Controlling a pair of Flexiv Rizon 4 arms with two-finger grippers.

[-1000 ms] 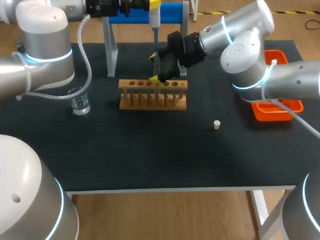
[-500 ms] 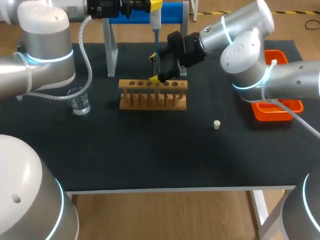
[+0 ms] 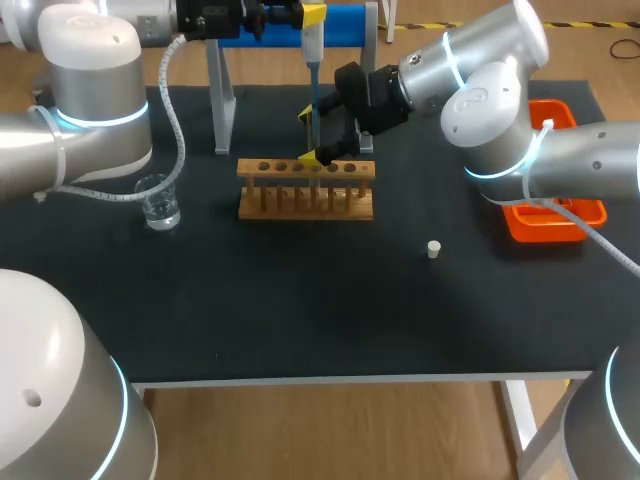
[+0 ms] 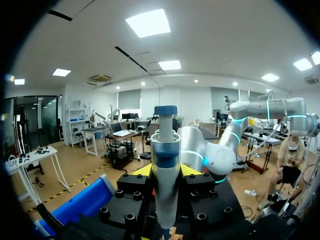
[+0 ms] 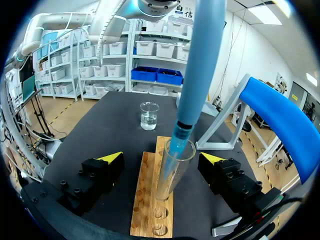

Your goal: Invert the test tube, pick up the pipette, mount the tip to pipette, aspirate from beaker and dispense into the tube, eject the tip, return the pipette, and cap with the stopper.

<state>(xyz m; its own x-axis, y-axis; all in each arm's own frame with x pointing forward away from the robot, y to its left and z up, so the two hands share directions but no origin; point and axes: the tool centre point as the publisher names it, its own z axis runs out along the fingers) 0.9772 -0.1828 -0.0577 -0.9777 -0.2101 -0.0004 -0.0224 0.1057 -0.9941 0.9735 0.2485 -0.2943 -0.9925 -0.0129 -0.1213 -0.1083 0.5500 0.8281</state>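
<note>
Test tube (image 5: 170,172) upright in the wooden rack (image 5: 145,205), long axis vertical, mouth up, set between the two yellow-tipped fingers of the right gripper (image 5: 162,157) yet touching neither, each pad well off to its side: jaws spread, flanking only, gripping nothing. Directly over that mouth and on the same vertical line, the blue pipette tip (image 5: 181,135), lower end well down inside the glass. Above it the pipette (image 4: 165,150), likewise vertical, clamped from both sides in the left gripper (image 4: 166,170), plunger end rising past the fingers, barrel running straight down below them. From overhead, the same stack: pipette (image 3: 312,45) hanging from the left gripper (image 3: 300,14), tip (image 3: 313,95) dropping into the rack (image 3: 305,195) between the right gripper's (image 3: 314,135) tips. Whether liquid lies in the tube, impossible to tell. Beaker (image 5: 149,115) ahead of the right gripper, past the rack's far end, well apart from both hands. Stopper (image 3: 433,249) lying on the table (image 3: 300,310), nearer the right arm's side. Probably the dispensing step. Everything next hangs on that shared axis: withdrawal best made straight up along it, since any sideways drift would likely drag the tip against the rim and tip the tube
</note>
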